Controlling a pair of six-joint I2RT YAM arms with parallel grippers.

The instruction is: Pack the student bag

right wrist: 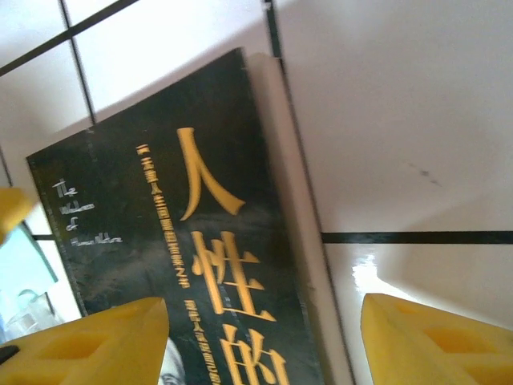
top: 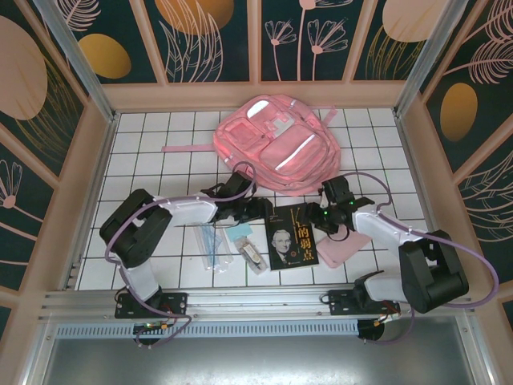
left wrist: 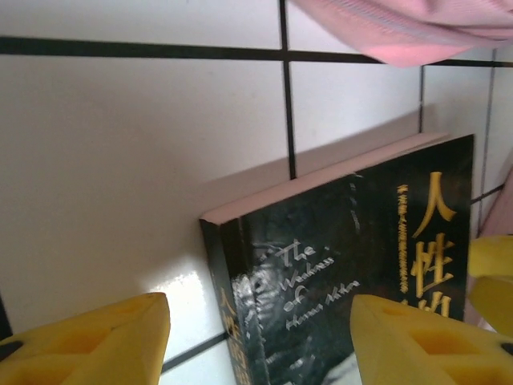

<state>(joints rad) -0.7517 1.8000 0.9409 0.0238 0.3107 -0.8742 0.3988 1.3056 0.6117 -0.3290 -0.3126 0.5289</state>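
Left gripper point(left wrist: 258, 311), yellow-fingered, jaws spread astride far left corner of black paperback book with gold characters point(top: 290, 237). Right gripper point(right wrist: 262, 306) jaws also spread, over book's far right edge. Book flat on white tiled table point(top: 152, 160). Large pink fabric student bag point(top: 276, 144) lies just beyond book, far centre; contents indiscernible.

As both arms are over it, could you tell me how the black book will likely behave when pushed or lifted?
The black book lies flat on the tiles, so it should slide, not roll or tip. Its cover shows glare, so it may be slippery. It looks like a thin paperback: probably light, perhaps bending if lifted by one edge.
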